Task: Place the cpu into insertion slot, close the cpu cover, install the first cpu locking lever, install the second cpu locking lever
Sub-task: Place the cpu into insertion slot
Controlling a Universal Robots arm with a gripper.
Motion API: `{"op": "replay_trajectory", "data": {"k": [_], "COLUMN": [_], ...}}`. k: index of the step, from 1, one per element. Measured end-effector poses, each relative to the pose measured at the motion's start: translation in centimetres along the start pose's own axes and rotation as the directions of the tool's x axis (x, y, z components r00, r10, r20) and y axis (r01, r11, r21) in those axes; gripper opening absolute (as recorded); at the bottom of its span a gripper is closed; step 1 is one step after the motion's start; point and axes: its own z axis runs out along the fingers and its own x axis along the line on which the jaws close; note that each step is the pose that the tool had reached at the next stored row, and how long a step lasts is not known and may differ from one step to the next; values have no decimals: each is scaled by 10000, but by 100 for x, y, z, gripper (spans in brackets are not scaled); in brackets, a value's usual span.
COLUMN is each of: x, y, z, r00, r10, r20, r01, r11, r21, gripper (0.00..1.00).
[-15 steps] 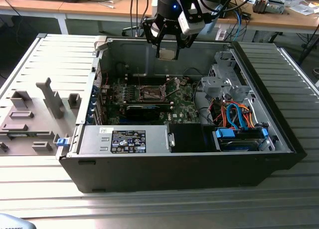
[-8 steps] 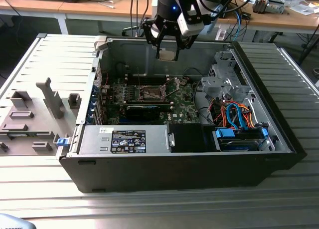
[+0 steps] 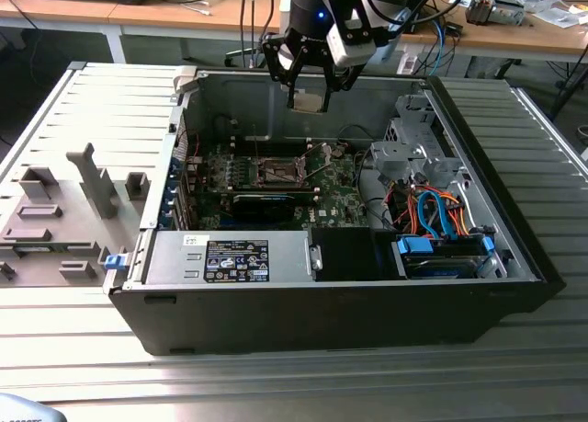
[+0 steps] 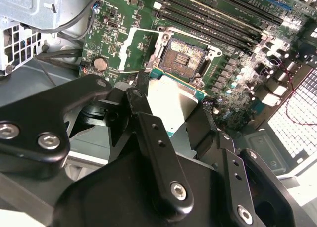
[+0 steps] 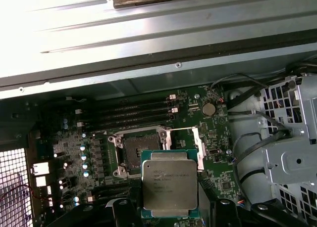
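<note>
Starting at the exterior view's left, I see one grey fixture tray [image 3: 55, 211] lying on the table beside one open computer case [image 3: 331, 321]. Inside the case sits one green motherboard [image 3: 335, 194].

Above the board, near the case's back wall, hangs my one gripper [image 3: 308, 96]. Its two fingers [image 4: 148, 123] are drawn in against opposite edges of the one cpu [image 3: 309, 105], gripping it flat. In both wrist views the cpu [image 5: 168, 180] is held in the air, metal top up, just beside the insertion slot [image 5: 134, 150] and not seated in it.

The one slot [image 4: 187, 56] lies bare, its dark centre exposed. The one cpu cover [image 4: 132, 46] is swung open beside it, window showing board underneath.

I count four long black memory slots [image 5: 133, 113] next to the socket and one coin battery [image 5: 209, 108].

Further toward the exterior view's right stand one metal drive cage [image 3: 413, 146] and a bundle of blue cables [image 3: 441, 215].
</note>
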Motion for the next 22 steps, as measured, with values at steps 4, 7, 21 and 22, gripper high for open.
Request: {"op": "replay_trajectory", "data": {"k": [4, 7, 21, 22], "x": [0, 0, 0, 0], "y": [0, 0, 0, 0], "z": [1, 2, 4, 5], "r00": [10000, 10000, 9998, 9997], "r10": [29, 38, 202, 241], "r20": [2, 2, 12, 15], "r01": [-29, -38, -202, -241], "r11": [10000, 10000, 9998, 9997], "r21": [-1, 0, -3, -3], "gripper": [54, 54, 54, 54]}}
